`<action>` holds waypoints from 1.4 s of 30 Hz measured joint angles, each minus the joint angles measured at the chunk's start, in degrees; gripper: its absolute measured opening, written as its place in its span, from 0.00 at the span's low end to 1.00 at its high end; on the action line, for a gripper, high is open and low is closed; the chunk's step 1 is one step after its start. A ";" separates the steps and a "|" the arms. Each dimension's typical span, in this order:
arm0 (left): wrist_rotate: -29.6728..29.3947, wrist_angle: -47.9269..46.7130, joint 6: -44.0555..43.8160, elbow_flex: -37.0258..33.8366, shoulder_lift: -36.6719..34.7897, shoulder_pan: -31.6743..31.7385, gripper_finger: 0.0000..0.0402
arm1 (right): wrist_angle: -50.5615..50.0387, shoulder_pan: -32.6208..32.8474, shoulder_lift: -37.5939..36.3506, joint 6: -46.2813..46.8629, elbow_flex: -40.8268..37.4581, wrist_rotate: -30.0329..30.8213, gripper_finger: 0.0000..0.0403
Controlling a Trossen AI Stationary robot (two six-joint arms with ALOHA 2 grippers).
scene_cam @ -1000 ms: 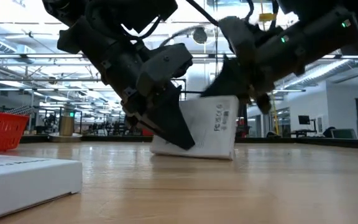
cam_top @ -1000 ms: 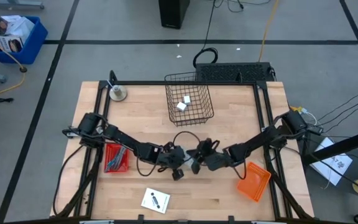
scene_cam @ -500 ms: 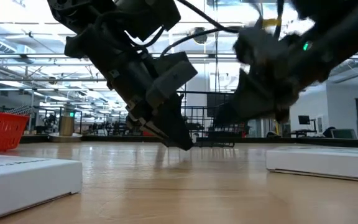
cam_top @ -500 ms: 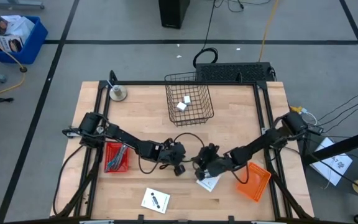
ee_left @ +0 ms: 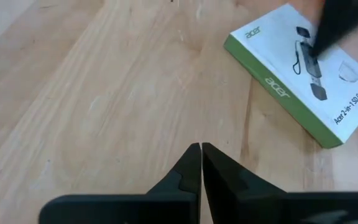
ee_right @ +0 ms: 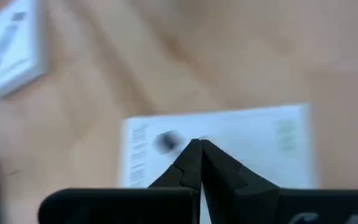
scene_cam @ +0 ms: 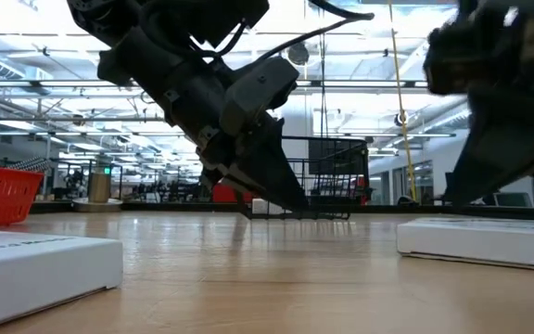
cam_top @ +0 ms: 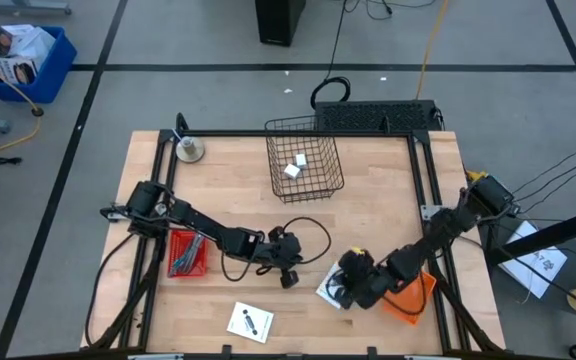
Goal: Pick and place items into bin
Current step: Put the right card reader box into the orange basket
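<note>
White with a green edge, the flat cardboard box (cam_top: 334, 291) lay on the wooden table (cam_top: 388, 200) right under the right gripper (cam_top: 348, 289), whose fingers were pressed together and empty, while the shut left gripper (cam_top: 290, 277) hung farther away.

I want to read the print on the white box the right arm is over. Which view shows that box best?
The left wrist view: the white box lies sharp there, lettering legible. The right wrist view shows it blurred beyond the shut right gripper. The high view shows it half hidden under that arm; the low view shows only its edge.
</note>
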 joint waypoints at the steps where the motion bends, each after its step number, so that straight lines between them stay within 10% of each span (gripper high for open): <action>1: -0.02 0.35 0.13 0.00 0.02 0.00 0.03 | -0.57 0.34 0.01 0.64 0.14 -0.85 0.00; 9: -0.13 1.05 0.00 0.02 0.00 0.00 0.06 | 0.36 -5.14 5.48 -1.02 0.50 -6.38 0.00; 22: -0.96 -0.77 -0.30 0.02 -0.01 0.01 0.04 | 18.44 -16.99 4.78 -29.66 0.02 -5.62 0.00; 30: -9.59 -5.03 -0.03 0.07 -0.13 -0.02 0.01 | 11.82 -12.04 0.26 -18.98 0.14 -3.18 0.00; 42: -6.68 -0.76 1.88 0.04 -0.79 0.19 0.01 | 7.13 -11.85 8.22 -6.42 0.32 -4.23 0.00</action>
